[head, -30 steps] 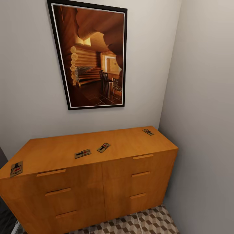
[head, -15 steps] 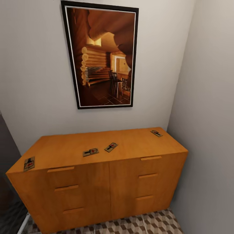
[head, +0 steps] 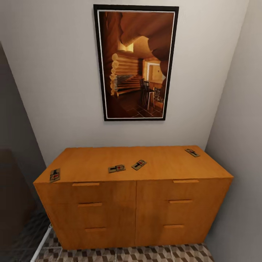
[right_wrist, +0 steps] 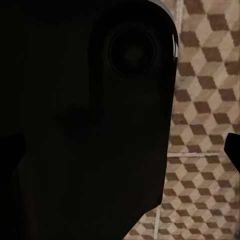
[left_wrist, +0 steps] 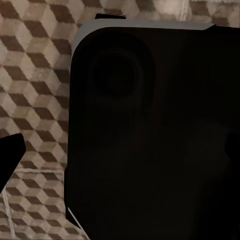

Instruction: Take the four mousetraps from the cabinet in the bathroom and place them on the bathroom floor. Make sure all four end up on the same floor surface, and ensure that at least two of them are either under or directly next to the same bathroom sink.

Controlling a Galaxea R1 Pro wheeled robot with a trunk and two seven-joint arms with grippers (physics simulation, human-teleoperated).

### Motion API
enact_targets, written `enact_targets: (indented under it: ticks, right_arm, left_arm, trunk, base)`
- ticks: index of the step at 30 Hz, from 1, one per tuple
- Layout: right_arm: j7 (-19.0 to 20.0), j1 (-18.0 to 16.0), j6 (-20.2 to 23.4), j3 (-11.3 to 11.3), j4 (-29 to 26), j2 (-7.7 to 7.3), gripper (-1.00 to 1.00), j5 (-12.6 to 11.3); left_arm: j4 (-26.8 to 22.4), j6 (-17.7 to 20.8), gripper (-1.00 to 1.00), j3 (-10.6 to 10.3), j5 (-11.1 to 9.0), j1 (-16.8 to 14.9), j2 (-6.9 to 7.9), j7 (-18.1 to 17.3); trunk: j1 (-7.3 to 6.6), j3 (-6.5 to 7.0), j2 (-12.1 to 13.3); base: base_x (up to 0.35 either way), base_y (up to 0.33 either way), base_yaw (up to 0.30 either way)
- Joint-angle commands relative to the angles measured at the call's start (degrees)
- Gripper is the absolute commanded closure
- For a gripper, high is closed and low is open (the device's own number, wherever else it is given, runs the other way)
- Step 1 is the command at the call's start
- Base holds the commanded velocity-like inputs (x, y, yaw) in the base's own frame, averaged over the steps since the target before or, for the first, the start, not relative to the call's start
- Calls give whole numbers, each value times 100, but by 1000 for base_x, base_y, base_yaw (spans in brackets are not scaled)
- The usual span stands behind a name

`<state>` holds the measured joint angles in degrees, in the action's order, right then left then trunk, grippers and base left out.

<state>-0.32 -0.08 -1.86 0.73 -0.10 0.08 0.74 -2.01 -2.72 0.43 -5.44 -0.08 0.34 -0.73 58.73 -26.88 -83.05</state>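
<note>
Home corner: wooden cabinet (head: pixel 134 203), framed picture (head: pixel 136 62)

The head camera faces a wooden cabinet (head: pixel 134 203) and wall from above, fairly near. Both wrist cameras look down past dark robot bodywork at the cube-patterned floor (left_wrist: pixel 35 75), which all three views share.

I see the cabinet (head: pixel 134 203) wedged into a corner: back wall (head: pixel 54 91) behind, side wall (head: pixel 240 145) tight against its right end. Top is open from above and the front, four mousetraps (head: pixel 116 169) on it, the middle two close together, the other two well apart at the ends; the far-right one sits near the side wall. Framed picture (head: pixel 135 62) hangs well above. Bathroom floor (head: pixel 145 253) strip in front free. Dark robot body (left_wrist: pixel 155 135) blocks both wrist views.
</note>
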Motion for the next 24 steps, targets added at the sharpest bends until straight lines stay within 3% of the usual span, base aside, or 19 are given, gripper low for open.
enact_targets:
  ticks: [1,13,24]
  right_arm:
    - [-3,-1,-16,6,1,0,-100,7]
    - [-3,-1,-16,6,1,0,-100,6]
    - [-3,-1,-11,6,1,0,-100,6]
  left_arm:
    - [-1,-10,-100,0,-56,-1,-2,-7]
    - [-1,-17,-100,1,-62,-1,-6,4]
    - [-1,-18,-100,1,-62,-1,-3,11]
  trunk:
    - [0,-5,-3]
    - [0,-5,-3]
    - [0,-5,-3]
  base:
    - [0,0,266]
    - [0,0,255]
    - [0,-8,71]
